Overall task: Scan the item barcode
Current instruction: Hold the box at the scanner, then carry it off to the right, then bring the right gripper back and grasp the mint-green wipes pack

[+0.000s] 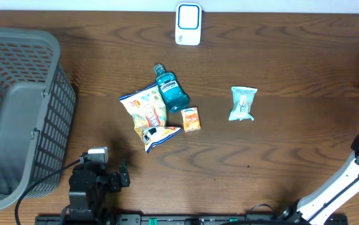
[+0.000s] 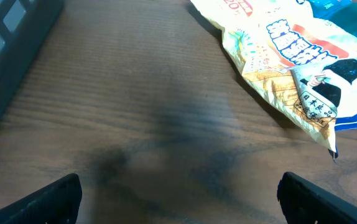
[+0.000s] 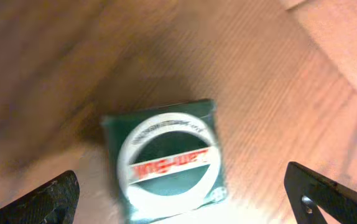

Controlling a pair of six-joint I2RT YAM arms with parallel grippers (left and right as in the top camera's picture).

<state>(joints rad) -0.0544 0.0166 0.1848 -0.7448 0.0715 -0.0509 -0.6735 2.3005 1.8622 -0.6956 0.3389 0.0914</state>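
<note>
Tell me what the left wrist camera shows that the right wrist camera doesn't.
Only the left wrist: a printed snack bag, the edge of a blue mouthwash bottle behind it, and the dark basket wall. Only the right wrist: a blurred green square box with a white ring and red label. Both: the wooden tabletop, and open jaws, the left end effector and right end effector gripping nothing.

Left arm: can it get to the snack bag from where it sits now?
Probably yes. The left gripper is open, and only bare table lies between it and the snack bag; the basket stands off to the side.
</note>
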